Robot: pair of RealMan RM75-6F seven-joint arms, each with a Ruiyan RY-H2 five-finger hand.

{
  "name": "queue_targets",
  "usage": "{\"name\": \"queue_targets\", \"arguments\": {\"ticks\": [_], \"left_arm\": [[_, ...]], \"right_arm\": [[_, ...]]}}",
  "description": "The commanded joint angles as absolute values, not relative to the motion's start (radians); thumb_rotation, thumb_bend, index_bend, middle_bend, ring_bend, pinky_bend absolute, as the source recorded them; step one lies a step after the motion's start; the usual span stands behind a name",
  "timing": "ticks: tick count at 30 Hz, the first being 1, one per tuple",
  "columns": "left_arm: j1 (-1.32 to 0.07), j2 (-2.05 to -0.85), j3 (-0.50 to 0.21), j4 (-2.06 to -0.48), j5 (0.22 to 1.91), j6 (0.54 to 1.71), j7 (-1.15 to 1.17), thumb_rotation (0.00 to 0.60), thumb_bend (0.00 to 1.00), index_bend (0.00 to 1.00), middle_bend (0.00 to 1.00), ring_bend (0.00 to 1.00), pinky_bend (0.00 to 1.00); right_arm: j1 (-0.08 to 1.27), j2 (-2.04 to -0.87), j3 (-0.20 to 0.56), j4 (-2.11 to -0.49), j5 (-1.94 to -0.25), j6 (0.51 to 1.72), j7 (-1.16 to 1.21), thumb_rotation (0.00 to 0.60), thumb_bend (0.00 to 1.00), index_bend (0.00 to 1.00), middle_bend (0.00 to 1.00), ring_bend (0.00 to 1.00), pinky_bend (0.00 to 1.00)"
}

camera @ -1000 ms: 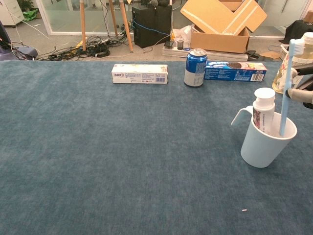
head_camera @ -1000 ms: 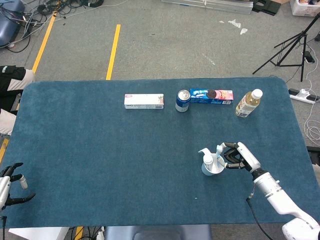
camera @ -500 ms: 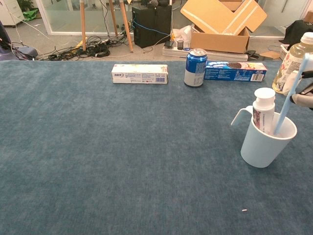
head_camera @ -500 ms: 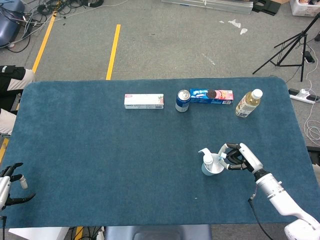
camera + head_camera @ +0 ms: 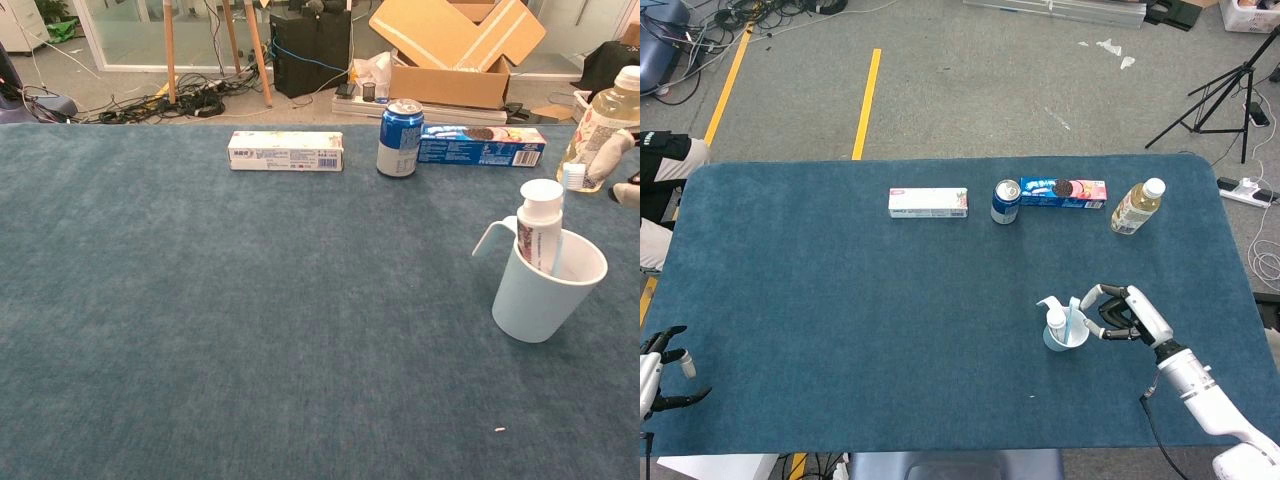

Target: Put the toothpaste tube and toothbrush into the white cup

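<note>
- The table (image 5: 840,330), covered in blue cloth, carries everything.
- The right hand (image 5: 1125,313) hovers just beside the white cup, on the side toward the table's right edge, fingers apart and curved, holding nothing (only fingertips show at the chest view's right border).
- The left hand (image 5: 662,362) hovers at the near left corner, fingers spread, empty.
- Along the far edge stand a white box (image 5: 928,203), a blue can (image 5: 1006,202), a biscuit pack (image 5: 1063,192) and a bottle (image 5: 1137,207).
- The white cup (image 5: 545,290) stands upright toward the near right part of the tabletop, handle pointing left.
- The toothpaste tube (image 5: 540,224) stands in the cup, white cap up.
- The toothbrush (image 5: 566,214) leans inside the cup against the tube, bristles up.
</note>
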State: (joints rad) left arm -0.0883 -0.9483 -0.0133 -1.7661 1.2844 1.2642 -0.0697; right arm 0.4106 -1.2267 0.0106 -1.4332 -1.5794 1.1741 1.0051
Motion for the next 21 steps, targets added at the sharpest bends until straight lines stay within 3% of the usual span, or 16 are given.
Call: {"name": "queue_targets", "arguments": {"ticks": [1, 8, 14, 17, 21], "left_arm": [[-0.087, -0.947, -0.012, -1.771, 1.289, 1.269, -0.067, 0.6, 0.0, 0.62, 0.15, 0.12, 0.19], [-0.084, -0.939, -0.007, -1.793, 1.306, 1.28, -0.054, 0.6, 0.0, 0.62, 0.15, 0.12, 0.19], [-0.08, -0.931, -0.005, -1.81, 1.314, 1.29, -0.053, 0.6, 0.0, 0.62, 0.15, 0.12, 0.19], [-0.078, -0.928, -0.005, -1.815, 1.321, 1.296, -0.06, 0.6, 0.0, 0.62, 0.15, 0.12, 0.19], [-0.077, -0.924, -0.003, -1.82, 1.331, 1.3, -0.069, 0.6, 0.0, 0.58, 0.15, 0.12, 0.19]], "right_arm": [[0.379, -1.197, 0.017, -1.473, -1.589, 1.244, 0.913, 0.6, 0.2, 0.52, 1.0, 1.0, 1.0], [0.307, -1.127, 0.027, -1.57, -1.604, 1.385, 0.655, 0.6, 0.2, 0.5, 1.0, 0.98, 1.0], [0.247, -1.093, 0.021, -1.614, -1.608, 1.462, 0.389, 0.6, 0.2, 0.5, 0.96, 0.86, 0.99], [0.219, -1.105, 0.022, -1.613, -1.597, 1.49, 0.221, 0.6, 0.2, 0.5, 0.8, 0.74, 0.91], [0.185, -1.152, 0.035, -1.585, -1.579, 1.539, -0.015, 0.6, 0.2, 0.49, 0.52, 0.51, 0.67]]}}
